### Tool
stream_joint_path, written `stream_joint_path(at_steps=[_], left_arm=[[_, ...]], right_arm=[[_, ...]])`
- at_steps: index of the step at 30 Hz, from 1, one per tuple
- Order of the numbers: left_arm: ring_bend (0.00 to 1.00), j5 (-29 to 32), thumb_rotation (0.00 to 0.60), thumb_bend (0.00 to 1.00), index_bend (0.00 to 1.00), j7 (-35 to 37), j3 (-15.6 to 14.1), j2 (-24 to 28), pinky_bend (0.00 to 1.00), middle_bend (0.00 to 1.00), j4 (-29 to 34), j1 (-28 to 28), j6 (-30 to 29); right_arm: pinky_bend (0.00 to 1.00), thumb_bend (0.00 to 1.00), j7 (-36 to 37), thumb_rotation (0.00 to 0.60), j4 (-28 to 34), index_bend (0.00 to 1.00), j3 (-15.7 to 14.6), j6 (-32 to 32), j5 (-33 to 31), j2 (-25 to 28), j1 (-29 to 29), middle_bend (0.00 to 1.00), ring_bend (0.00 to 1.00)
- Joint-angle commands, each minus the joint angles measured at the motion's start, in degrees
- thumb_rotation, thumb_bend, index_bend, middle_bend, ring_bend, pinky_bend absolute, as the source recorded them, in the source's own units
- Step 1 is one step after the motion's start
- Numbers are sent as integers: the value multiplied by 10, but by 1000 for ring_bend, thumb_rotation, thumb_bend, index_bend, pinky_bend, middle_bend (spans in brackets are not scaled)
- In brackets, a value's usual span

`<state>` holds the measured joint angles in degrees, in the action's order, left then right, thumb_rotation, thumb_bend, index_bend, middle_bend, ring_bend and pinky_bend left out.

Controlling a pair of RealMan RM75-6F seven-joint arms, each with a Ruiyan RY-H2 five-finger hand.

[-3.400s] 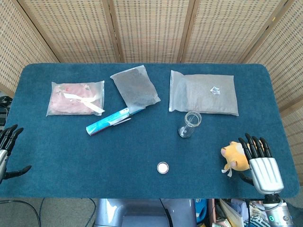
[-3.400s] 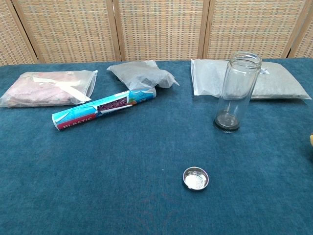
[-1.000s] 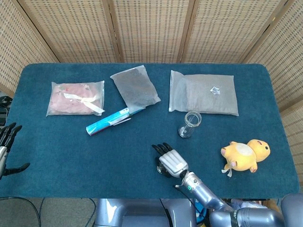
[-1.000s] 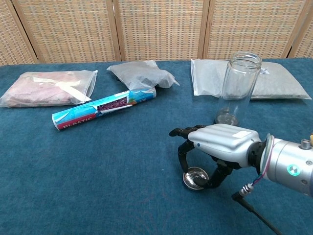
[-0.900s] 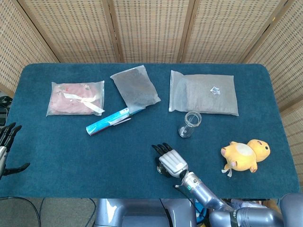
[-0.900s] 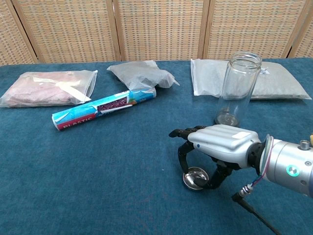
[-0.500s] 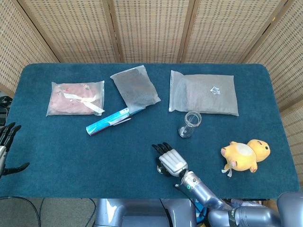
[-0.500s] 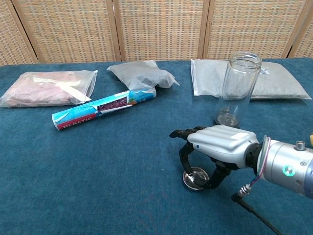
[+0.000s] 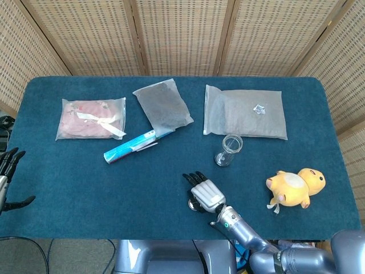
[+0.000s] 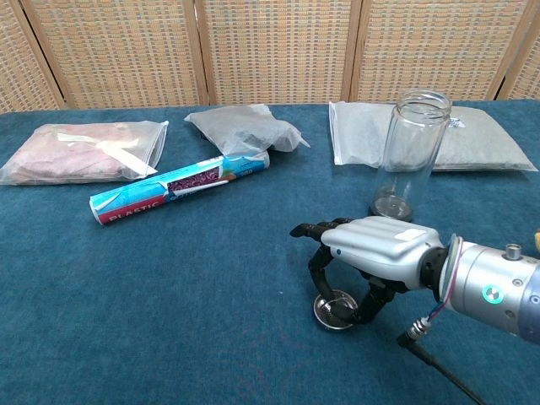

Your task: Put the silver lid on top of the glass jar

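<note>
**Right hand caging the lid; jar stands uncapped**

Position. The lid [image 10: 334,308] lies on the blue table [image 10: 169,287], near its front edge, well short of the jar [image 10: 412,156]. The jar stands upright with its mouth open, just in front of a grey pouch [image 9: 245,112].

Right hand. The right hand [image 10: 371,261] arches over the lid, a finger at its left rim and the thumb at its right. The lid looks a little raised or tilted on one side, but whether it is truly pinched or only fenced in cannot be told from either view.

Left hand. The left hand [image 9: 8,178] hovers at the table's far left edge, fingers spread, holding nothing.

Handling, as judged. The lid is a small, thin, rigid metal disc: light, smooth, likely to slip or flip. Its low rim offers the only purchase, so opposed fingertips at the edge are the sound grip. The jar is tall, narrow glass, easily toppled by a sideways knock and breakable, so the lid should come down from above.

Views compared. The chest view shows the lid beneath the fingers and the jar's full height. The head view hides the lid partly under the hand, but shows the left hand, a yellow plush toy [image 9: 295,186] and the layout from above.
</note>
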<state>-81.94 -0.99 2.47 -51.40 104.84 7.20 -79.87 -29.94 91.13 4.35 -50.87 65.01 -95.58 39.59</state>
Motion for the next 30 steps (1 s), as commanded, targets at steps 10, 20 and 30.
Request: stream_joint_path(at_steps=[10, 20, 30], left_arm=[[0, 0, 600, 59, 0, 1, 0, 0, 0, 0, 0, 1, 2], [0, -1, 600, 59, 0, 5, 0, 2, 0, 0, 1, -1, -1], [0, 6, 600, 59, 0, -3, 2, 0, 0, 0, 0, 1, 1]], right_arm=[[0, 620, 18, 600, 48, 630, 11, -19, 21, 25, 2, 0, 0], [0, 622, 10, 600, 144, 630, 93, -67, 33, 122, 19, 0, 0], [0, 626, -4, 600, 173, 630, 211, -95, -66, 264, 35, 0, 0]])
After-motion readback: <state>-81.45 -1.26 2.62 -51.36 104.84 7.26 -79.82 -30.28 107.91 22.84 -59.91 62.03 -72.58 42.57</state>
